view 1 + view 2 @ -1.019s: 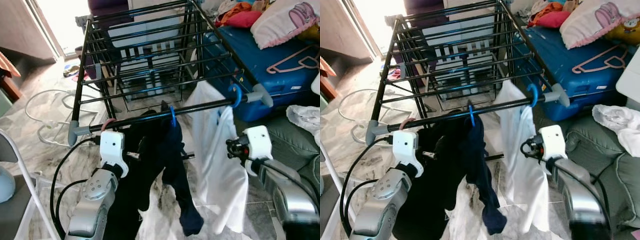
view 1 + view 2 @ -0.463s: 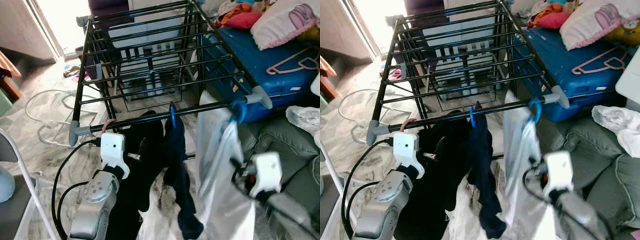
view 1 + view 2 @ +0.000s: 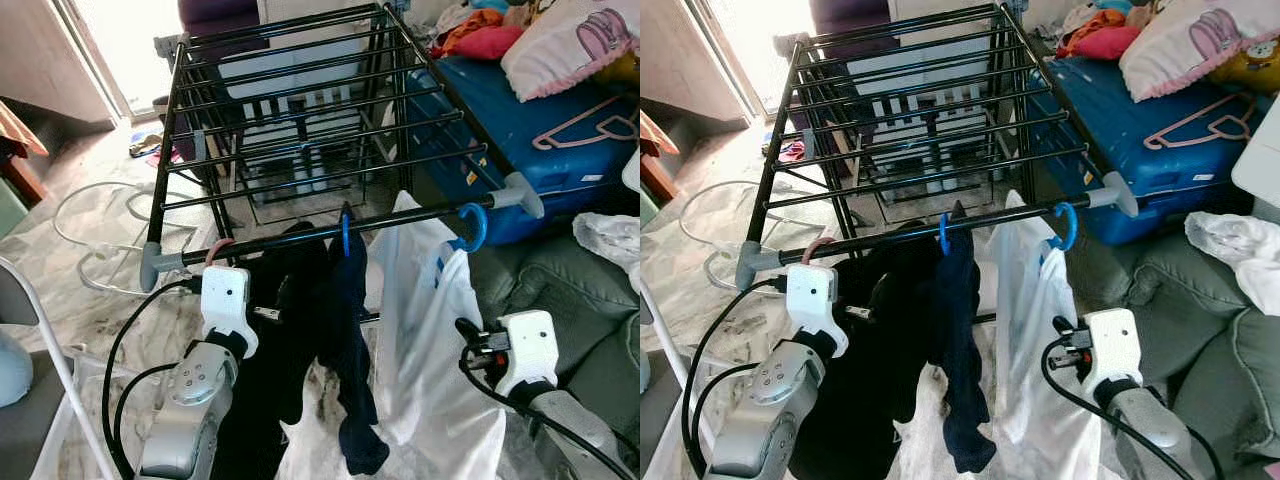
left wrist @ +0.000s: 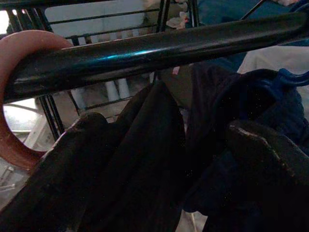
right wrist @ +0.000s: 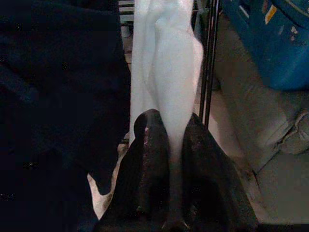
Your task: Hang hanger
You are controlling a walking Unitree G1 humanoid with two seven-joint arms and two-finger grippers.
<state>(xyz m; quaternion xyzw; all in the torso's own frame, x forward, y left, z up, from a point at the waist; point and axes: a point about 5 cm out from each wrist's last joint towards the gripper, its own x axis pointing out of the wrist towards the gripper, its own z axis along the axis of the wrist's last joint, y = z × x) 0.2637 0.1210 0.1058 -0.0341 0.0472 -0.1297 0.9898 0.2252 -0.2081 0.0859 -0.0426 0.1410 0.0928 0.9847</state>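
Blue plastic hanger, hook just in front of and below the drying rack's front black rail at its 3 o'clock end, carries a white garment hanging straight down. Right gripper sits low at 5 o'clock, its two fingers pinched together on the white garment's fabric. Left gripper sits under the rail beside a pink hanger hook, against a black garment; finger state cannot be determined.
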